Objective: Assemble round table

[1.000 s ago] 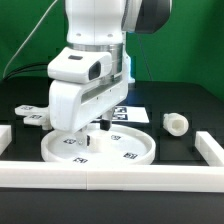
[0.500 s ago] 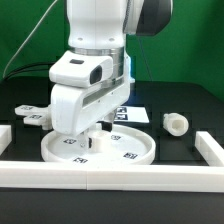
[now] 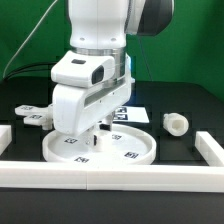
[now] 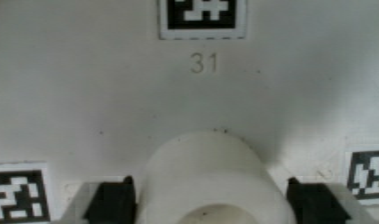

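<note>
Hovering low over the large rimmed white plastic round disc [image 3: 149, 146] at near centre: gripper [image 3: 97, 136], fingertips hard to see here. Short thick white cylindrical post [image 3: 176, 122] lies to the right, flat white cross-shaped piece [image 3: 35, 115] far left. Wrist view: dark fingers [image 4: 111, 200] closely flank the disc's white rounded centre stub [image 4: 204, 165]; can't tell if they pinch it.

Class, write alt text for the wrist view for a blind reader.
A rounded white stub sits between the two dark fingers of the gripper. Behind it lies the white disc, with three black-and-white tags and the number 31.
</note>
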Motion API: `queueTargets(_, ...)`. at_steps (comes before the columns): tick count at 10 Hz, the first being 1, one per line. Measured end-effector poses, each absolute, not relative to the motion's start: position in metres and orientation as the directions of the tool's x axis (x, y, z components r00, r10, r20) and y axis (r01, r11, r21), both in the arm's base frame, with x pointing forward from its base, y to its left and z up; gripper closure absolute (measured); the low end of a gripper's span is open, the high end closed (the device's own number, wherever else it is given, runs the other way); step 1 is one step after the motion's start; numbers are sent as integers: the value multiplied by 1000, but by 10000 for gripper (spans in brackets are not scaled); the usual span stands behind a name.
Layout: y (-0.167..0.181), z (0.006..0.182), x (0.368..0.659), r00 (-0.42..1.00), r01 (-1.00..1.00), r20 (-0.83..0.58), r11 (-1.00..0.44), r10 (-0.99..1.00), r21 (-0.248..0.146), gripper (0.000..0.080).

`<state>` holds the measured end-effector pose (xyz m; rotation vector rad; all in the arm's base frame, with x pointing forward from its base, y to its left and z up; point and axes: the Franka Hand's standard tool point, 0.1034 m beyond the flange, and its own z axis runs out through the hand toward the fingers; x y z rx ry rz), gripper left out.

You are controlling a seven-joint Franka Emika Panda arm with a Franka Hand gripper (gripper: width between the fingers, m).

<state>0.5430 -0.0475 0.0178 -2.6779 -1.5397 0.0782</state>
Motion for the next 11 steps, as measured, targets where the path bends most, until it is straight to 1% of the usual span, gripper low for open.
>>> queueTargets(3, -46, 18, 543, 502, 862, -19, -502, 865, -69, 393)
queueTargets(9, 6, 18, 561, 451, 891, 3, -450, 893, -61, 392)
queueTargets(11, 21, 18, 563, 459, 886, -3, -458, 889, -70, 392)
